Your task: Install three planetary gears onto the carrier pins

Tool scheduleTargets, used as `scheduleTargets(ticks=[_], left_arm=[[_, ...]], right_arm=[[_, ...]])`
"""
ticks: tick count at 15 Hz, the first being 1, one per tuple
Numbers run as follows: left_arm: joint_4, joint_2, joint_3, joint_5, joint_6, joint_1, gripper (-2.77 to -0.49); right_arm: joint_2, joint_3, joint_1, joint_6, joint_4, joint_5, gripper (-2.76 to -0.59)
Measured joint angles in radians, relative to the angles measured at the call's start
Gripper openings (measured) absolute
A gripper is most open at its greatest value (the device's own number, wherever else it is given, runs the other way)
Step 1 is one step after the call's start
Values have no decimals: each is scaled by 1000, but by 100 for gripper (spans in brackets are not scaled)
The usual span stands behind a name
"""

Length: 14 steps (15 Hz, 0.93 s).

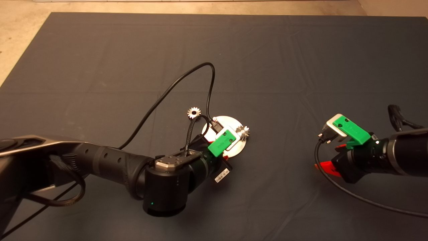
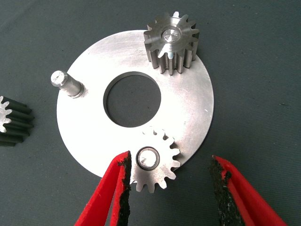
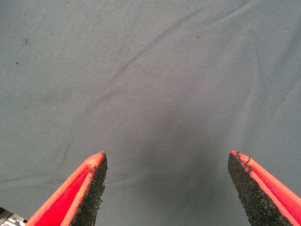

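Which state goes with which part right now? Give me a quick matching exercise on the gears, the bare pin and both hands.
Things:
1. Gear at the disc's far rim
2. Gear between the left hand's fingers
3. Gear off the disc
4. Pin
5. Right hand

States:
A. Lying on the mat, not installed
B. Bare, no gear on it
C. Open over bare mat, away from the disc
D. Seated on a pin, no hand near it
E. On a pin, open fingers either side

Pairs: 1-D, 2-E, 3-A, 4-B, 5-C
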Motion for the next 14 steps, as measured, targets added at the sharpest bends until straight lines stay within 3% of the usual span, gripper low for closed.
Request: scheduleTargets(ticks=[3,5,6,7,9,10,11,14], left_arm=[[-2,-4,23,0,-11,-12,-221],[-19,-19,36,-1,-31,-58,-221],[-52,-36,37,-1,-39,-91,-221],[-106,-59,37,-1,-44,-125,-221],[-226,-130,42,-1,-49,-188,-221],[-261,-180,46,-1,-50,-207,-220],[-279,-240,48,-2,-50,-220,-211],[-298,-393,48,2,-54,-245,-206]], right_arm=[[4,0,-14,-17,0,0,-147],[8,-1,-29,-27,0,1,-147],[8,-1,-33,-30,0,0,-147],[8,-1,-36,-35,0,0,-147],[8,-1,-50,-42,0,-1,-147],[8,-1,-52,-43,0,0,-147],[8,-1,-53,-43,1,0,-147],[8,-1,-55,-45,0,0,-147]])
